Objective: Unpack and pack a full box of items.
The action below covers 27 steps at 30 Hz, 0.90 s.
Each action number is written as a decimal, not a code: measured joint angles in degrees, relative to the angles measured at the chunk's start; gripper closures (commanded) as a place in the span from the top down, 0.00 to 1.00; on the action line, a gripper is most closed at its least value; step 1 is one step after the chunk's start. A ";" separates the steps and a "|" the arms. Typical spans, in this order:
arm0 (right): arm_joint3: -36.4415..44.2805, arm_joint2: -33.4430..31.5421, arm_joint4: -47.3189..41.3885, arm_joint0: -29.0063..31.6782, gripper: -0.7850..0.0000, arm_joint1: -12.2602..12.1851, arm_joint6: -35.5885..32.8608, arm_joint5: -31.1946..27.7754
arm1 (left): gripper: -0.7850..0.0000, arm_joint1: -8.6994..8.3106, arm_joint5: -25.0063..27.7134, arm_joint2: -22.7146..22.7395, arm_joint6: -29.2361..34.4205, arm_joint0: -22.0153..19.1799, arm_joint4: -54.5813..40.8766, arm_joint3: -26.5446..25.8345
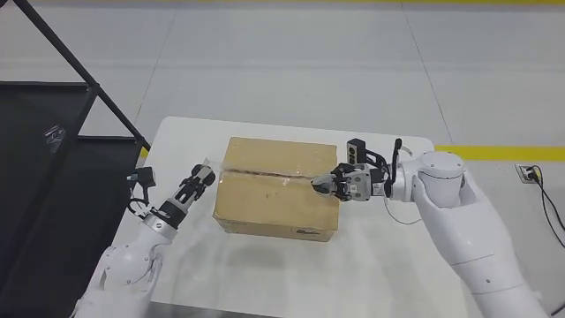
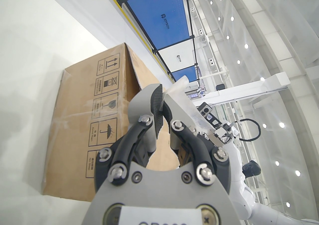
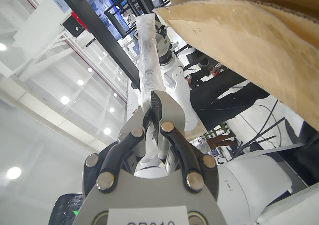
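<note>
A brown cardboard box [image 1: 278, 190] stands in the middle of the white table [image 1: 388, 256], its top flaps folded down with a seam running left to right. A strip of clear tape [image 1: 265, 174] runs along that seam. My left gripper [image 1: 201, 179] is at the box's left end, shut on one end of the tape [image 2: 179, 86]. My right gripper [image 1: 325, 183] is at the seam's right end, shut on the other end of the tape [image 3: 148, 56]. The box's side with printed handling symbols [image 2: 82, 116] faces the left gripper [image 2: 162, 97]. The flap edges [image 3: 236, 36] lie close beside the right gripper [image 3: 152, 101].
A black metal frame [image 1: 62, 79] with a dark panel stands off the table's left side. The table has bare room in front of the box and to its right. Yellow floor lines [image 1: 503, 152] run behind the table.
</note>
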<state>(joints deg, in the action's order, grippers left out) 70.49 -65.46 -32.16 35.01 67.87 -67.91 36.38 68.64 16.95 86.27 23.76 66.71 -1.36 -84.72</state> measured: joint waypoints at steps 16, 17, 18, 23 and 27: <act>-6.16 8.22 -18.01 -4.69 0.00 -2.28 9.82 9.82 | 0.00 -0.44 -1.54 0.78 7.08 -1.74 -6.60 1.84; -6.34 8.79 -18.85 -5.01 0.00 -2.54 10.19 10.16 | 0.00 -0.50 -1.94 0.93 7.42 -1.73 -6.91 1.95; -6.48 9.16 -19.38 -5.24 0.00 -2.74 10.48 10.46 | 0.00 -0.52 -2.26 0.98 7.59 -1.71 -7.20 1.97; -6.75 11.00 -22.08 -6.05 0.00 -3.83 11.45 11.44 | 0.00 -0.65 -2.48 0.96 9.78 -1.70 -9.17 1.94; -6.62 12.64 -24.18 -6.57 0.00 -4.88 11.90 11.89 | 0.00 -0.78 -2.41 1.16 10.33 -1.61 -9.82 2.02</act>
<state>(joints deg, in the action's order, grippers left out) 63.87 -52.82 -56.34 28.44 62.99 -56.01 48.27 67.86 14.53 87.43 34.09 65.10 -11.18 -82.70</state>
